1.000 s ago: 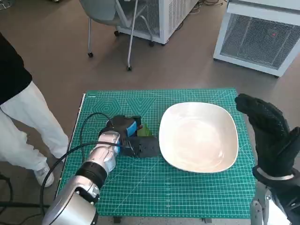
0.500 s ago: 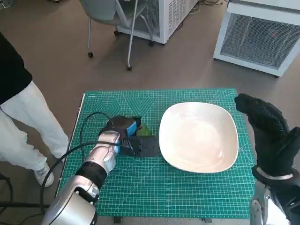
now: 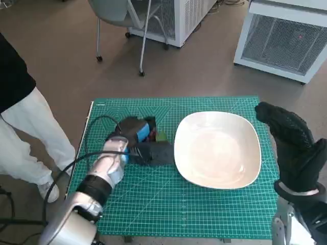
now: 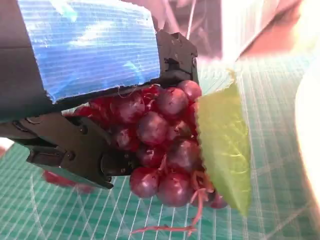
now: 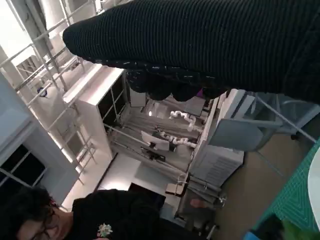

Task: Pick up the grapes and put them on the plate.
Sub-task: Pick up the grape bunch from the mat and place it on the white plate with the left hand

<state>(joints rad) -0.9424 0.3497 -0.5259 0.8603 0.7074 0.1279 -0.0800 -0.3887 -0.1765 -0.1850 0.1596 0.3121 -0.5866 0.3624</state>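
A bunch of dark red grapes [image 4: 160,145] with a green leaf [image 4: 225,145] sits in my left hand [image 4: 75,115], whose black fingers wrap round it. In the head view that left hand [image 3: 144,145] is over the green mat just left of the plate, and the leaf [image 3: 161,136] shows beside it. The white, rounded-square plate [image 3: 217,149] lies on the right half of the mat with nothing on it. My gloved right hand [image 3: 288,145] stands upright off the plate's right rim, fingers together, holding nothing; in its own wrist view the right hand [image 5: 200,45] is a dark band.
A green cutting mat [image 3: 179,204] covers the table. A person in white trousers [image 3: 25,138] stands close at the left. A chair [image 3: 127,15] and white cabinets [image 3: 286,41] stand on the floor beyond the far edge.
My left hand, still holding the grapes, has shifted slightly toward the far side of the mat. The right hand and the plate have stayed put.
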